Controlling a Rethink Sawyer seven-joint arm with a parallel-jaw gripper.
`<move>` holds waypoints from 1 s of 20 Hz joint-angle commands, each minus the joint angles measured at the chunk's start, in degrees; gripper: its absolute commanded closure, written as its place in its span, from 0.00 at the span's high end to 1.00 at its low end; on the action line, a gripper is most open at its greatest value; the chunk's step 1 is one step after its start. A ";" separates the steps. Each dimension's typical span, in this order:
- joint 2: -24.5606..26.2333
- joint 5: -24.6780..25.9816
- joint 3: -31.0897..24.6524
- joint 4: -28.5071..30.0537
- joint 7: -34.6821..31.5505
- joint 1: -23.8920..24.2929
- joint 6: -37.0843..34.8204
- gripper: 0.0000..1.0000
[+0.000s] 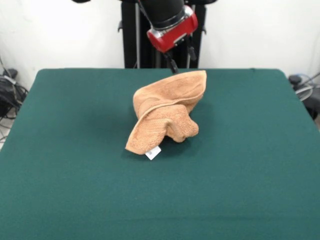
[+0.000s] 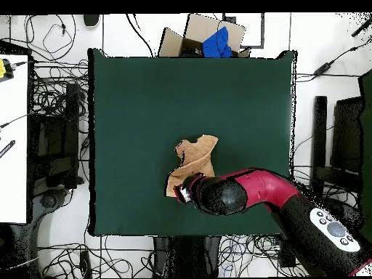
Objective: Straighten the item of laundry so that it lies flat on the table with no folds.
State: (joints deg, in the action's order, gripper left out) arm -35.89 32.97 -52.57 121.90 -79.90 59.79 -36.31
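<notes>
The orange-tan towel (image 1: pixel 165 112) is bunched near the table's middle. Its far edge is pulled up into a raised fan, and the rest droops in folds down to the dark green table (image 1: pixel 70 175). The white tag (image 1: pixel 153 153) lies at its near corner. My gripper (image 1: pixel 175 69) comes down from the red wrist and is open by the towel's raised far edge, not holding it. In the overhead view the towel (image 2: pixel 195 156) shows above the arm, and the gripper (image 2: pixel 183 192) sits over its lower left corner, above the table (image 2: pixel 131 94).
The black pedestal (image 1: pixel 137 35) stands behind the table's far edge. In the overhead view a cardboard box with a blue cloth (image 2: pixel 212 38) sits beyond the top edge, a white desk (image 2: pixel 13 138) stands at the left, and cables lie on the floor all round.
</notes>
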 commanded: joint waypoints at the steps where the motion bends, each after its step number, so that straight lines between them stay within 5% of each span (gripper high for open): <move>1: -2.59 -2.53 -4.21 -0.76 4.43 -0.12 -4.58 1.00; 20: 10.32 13.59 3.59 -3.55 4.35 -1.91 5.94 1.00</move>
State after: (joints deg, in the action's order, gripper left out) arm -31.21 40.11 -52.66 121.86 -79.90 60.00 -34.48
